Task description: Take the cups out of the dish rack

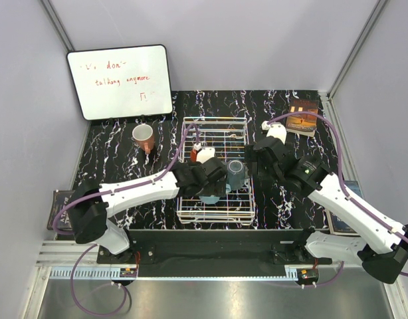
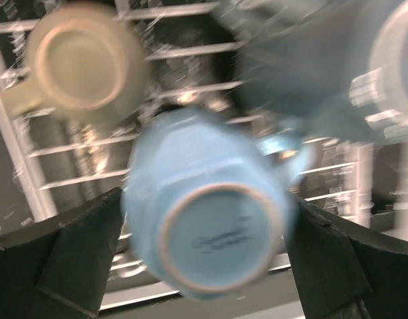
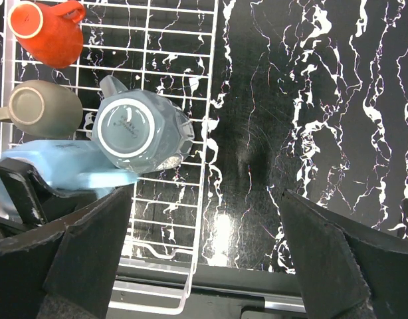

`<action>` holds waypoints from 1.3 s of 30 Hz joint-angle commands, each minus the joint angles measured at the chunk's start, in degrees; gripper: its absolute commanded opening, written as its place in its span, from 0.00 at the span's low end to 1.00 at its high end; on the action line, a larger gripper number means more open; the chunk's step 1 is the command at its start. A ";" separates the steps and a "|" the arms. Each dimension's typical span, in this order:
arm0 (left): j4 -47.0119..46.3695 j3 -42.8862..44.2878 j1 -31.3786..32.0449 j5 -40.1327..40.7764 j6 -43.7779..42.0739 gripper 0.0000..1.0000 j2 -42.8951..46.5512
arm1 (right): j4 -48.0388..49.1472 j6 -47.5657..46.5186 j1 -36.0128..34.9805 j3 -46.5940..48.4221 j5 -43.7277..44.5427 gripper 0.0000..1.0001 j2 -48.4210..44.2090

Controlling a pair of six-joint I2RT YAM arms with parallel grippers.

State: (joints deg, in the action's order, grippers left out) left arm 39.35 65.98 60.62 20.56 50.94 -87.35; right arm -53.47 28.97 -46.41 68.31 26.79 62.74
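We see the red mug (image 3: 48,33), brown mug (image 3: 44,109), dark grey mug (image 3: 141,133) and light blue mug (image 2: 210,226) in the white rack (image 1: 214,212). The orange mug (image 1: 143,137) sits on the table (image 1: 111,149) left of it. Our left gripper (image 2: 204,209) straddles the bottom-up blue mug, fingers spread wide. Our right gripper (image 3: 204,219) hangs wide open and empty at the rack's right edge.

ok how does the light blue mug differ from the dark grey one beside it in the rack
The light blue mug is pale blue; the dark grey mug is slate. The light blue mug sits between the left end effector's open fingers; the dark grey mug is free. The dark grey mug is by the dish rack's right side, the light blue mug nearer its middle. Both are faceted, bottom up.
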 commanded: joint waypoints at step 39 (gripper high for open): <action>15.67 3.64 -0.33 10.47 -0.05 0.99 21.78 | 12.69 -3.92 -0.35 2.09 -10.96 1.00 24.79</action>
State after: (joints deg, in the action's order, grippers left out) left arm 55.99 69.14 60.45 29.02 50.04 -66.70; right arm -42.65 25.63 -46.44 70.06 16.80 85.69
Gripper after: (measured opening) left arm 0.991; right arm 0.994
